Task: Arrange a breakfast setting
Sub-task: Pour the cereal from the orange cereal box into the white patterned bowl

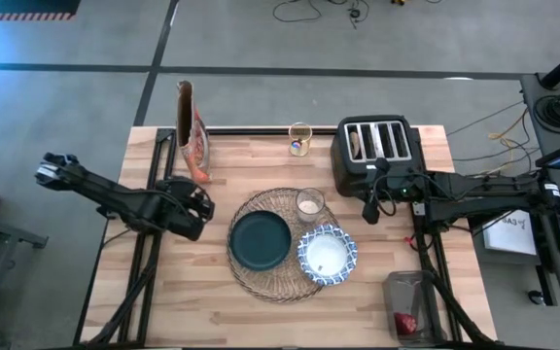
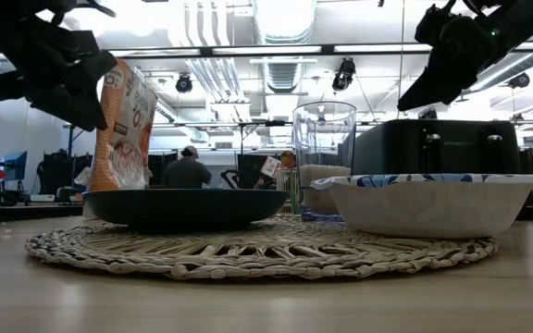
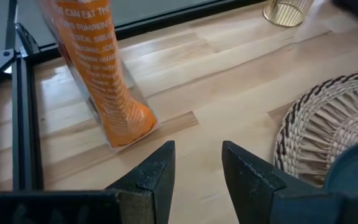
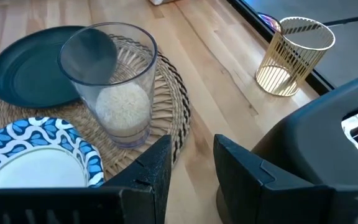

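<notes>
Low view first: nearest me lies the wicker placemat (image 2: 257, 248) on the table (image 2: 266, 301), carrying the dark teal plate (image 2: 185, 208) and the blue-and-white bowl (image 2: 428, 201) side by side, with the clear glass (image 2: 323, 153) standing just behind them on the mat's far part. Beyond sit the black toaster (image 2: 442, 148) and the orange cereal bag (image 2: 123, 129). My left end effector (image 1: 200, 204) hovers off the table beside the mat, near the bag, fingers (image 3: 157, 177) slightly apart and holding nothing. My right end effector (image 1: 369, 209) hangs between toaster and glass, fingers likewise parted and empty. A gold wire cup (image 1: 299, 139) stands at the far edge.
</notes>
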You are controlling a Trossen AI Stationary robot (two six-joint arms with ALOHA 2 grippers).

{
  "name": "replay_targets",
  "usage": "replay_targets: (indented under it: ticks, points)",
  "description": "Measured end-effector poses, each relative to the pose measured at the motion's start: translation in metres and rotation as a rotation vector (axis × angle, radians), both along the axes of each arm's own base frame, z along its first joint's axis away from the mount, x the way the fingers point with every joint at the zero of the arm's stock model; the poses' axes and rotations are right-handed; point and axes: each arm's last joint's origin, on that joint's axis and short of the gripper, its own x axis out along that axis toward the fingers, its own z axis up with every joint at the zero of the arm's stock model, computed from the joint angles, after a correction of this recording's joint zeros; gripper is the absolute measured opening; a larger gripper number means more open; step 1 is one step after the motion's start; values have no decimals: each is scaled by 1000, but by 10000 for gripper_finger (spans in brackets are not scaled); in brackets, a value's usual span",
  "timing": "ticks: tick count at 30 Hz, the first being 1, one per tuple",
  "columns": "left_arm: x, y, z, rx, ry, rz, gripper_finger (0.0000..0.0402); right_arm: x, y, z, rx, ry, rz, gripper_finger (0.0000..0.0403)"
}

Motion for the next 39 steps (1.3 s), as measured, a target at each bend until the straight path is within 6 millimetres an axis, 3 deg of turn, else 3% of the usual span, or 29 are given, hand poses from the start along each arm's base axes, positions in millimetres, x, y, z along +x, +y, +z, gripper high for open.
replay_targets:
  ticks: [14,21,34,39]
  points:
    - [6,-1,-5,16,19,17,116,0,0,0,0,0,1,112]
    - [11,0,-4,103,-66,52,117,0,0,0,0,0,1,112]
    - [24,8,-15,98,22,101,117,0,0,0,0,1,1,112]
    - [22,12,-17,59,-26,207,153,0,0,0,0,0,1,112]
